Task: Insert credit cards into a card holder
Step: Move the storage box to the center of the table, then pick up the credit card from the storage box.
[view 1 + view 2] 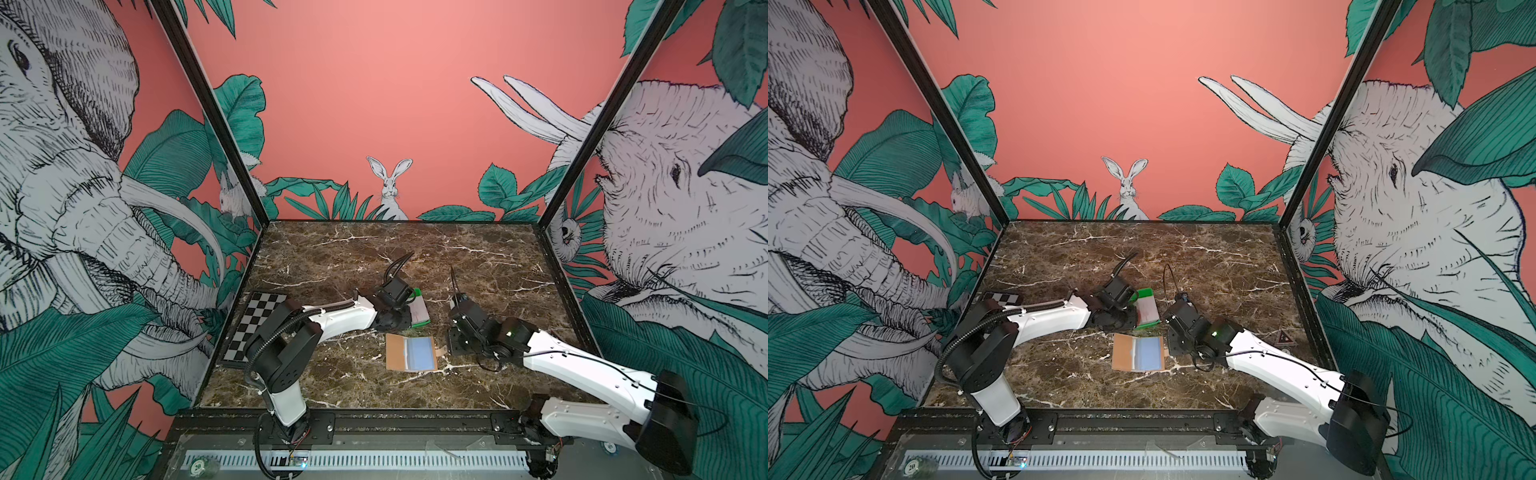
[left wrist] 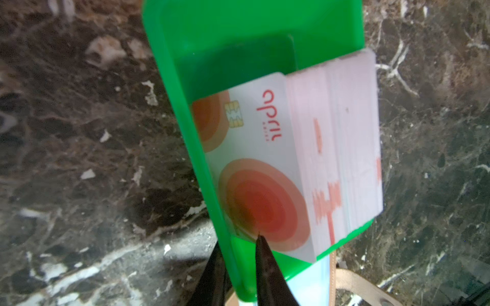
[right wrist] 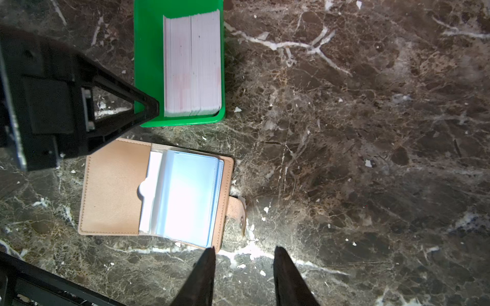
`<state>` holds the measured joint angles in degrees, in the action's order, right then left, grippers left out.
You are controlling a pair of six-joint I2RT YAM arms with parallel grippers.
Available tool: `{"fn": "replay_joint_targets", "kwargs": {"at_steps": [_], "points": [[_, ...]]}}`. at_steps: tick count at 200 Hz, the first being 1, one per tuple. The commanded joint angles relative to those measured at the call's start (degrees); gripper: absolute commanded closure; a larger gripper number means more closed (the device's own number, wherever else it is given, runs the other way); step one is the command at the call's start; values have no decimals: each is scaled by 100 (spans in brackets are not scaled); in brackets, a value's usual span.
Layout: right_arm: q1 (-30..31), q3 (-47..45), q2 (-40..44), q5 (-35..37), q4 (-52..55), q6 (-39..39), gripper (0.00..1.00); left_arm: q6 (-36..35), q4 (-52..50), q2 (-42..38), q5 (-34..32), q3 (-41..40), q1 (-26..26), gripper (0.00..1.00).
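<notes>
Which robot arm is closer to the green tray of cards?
Left. The left end effector is at the green tray, fingertips straddling its wall beside the front card. The right end effector hangs apart, over the table beside the card holder.

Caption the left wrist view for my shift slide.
Tips of the left pincer straddle the green tray wall, one against the front credit card of the stack.

This is a robot test cell in a lab. Printed walls (image 1: 395, 104) with elephants and a rabbit close three edges of a marble-look worktop (image 1: 353, 249). The left arm (image 1: 336, 320) and the right arm (image 1: 582, 365) are mounted on a black rail (image 1: 415, 422) at the near edge. A checkerboard (image 1: 249, 320) lies at the left edge.
</notes>
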<state>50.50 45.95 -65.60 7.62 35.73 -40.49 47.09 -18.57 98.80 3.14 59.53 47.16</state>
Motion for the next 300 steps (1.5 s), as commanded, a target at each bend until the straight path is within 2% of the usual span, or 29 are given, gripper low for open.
{"fn": "replay_joint_targets", "kwargs": {"at_steps": [1,15,32,71,97,125,169,197,255,300], "points": [[-24,18,49,-35,-85,0,63,60,-22,-378,-100,-79,8,76],[-24,91,15,-83,-138,52,63,-9,-77,-575,-201,-136,12,74],[-63,170,-102,-252,-290,145,55,-74,-87,-821,-154,-220,-37,73],[-365,455,-612,-814,-751,515,45,-248,108,-1111,110,-413,-196,72],[-572,847,-1108,-1025,-761,791,29,-278,391,-1237,309,-581,-279,72],[-771,1224,-1713,-1237,-875,999,22,-292,808,-1404,485,-816,-336,73],[-960,1746,-2518,-1482,-1022,1231,20,-366,1187,-1649,574,-1127,-380,76],[-1033,2052,-3091,-1610,-1074,1310,20,-360,1600,-1749,754,-1409,-449,81],[-1131,2397,-3660,-1708,-1122,1366,15,-402,1992,-1764,1056,-1613,-531,85],[-1134,2611,-3961,-1791,-1072,1438,16,-473,1972,-1574,1108,-1452,-582,89]]}}
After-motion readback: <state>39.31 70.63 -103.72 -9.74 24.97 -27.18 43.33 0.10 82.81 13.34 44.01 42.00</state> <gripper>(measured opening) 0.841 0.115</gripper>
